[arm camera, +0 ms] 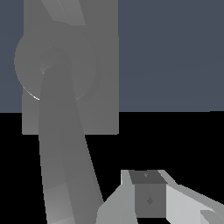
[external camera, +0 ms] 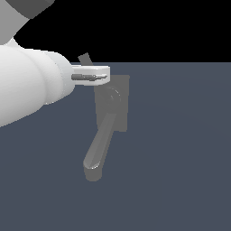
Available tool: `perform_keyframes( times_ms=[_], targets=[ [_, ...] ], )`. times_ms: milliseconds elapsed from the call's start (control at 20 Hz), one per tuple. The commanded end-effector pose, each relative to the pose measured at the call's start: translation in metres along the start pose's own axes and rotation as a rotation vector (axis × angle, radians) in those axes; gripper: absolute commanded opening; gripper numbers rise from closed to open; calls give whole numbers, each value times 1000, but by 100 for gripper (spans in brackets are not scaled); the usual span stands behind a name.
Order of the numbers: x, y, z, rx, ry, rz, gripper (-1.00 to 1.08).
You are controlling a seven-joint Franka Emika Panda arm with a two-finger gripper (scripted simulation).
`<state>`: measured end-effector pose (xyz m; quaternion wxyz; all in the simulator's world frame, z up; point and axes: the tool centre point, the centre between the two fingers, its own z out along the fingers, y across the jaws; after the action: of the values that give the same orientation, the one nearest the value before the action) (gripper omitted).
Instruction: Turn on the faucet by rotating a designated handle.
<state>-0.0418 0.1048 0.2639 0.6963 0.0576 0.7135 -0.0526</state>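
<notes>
Gripper (external camera: pixel 103 76) hovering over faucet's (external camera: pixel 113 106) far edge, empty; jaw gap not readable, so open or closed unknown. Handle (external camera: pixel 84 58) just beyond hub, poking out behind fingers, long axis angled away. Spout (external camera: pixel 100 144) points opposite way, toward camera.

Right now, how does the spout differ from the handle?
1. The spout is a thick rounded tube; the handle is a thin flat bar.
2. In the exterior view, the spout runs toward the lower left, while the handle sticks out to the upper left.
3. The spout is in full view; the handle is mostly hidden behind the fingers.

Both are dull grey parts of the same faucet.
</notes>
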Motion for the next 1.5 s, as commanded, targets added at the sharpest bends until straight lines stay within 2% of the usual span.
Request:
perform_keyframes(
  times_ms=[0, 250, 300, 1400, 1450],
  targets=[
    [-15, -6, 4, 0, -21, 5, -100],
    [-26, -15, 4, 0, -24, 5, -100],
    [-11, -14, 0, 2, 1, 0, -100],
    [-41, -84, 4, -1, -24, 6, -100],
    [-21, -75, -5, -11, 16, -2, -100]
  ],
)
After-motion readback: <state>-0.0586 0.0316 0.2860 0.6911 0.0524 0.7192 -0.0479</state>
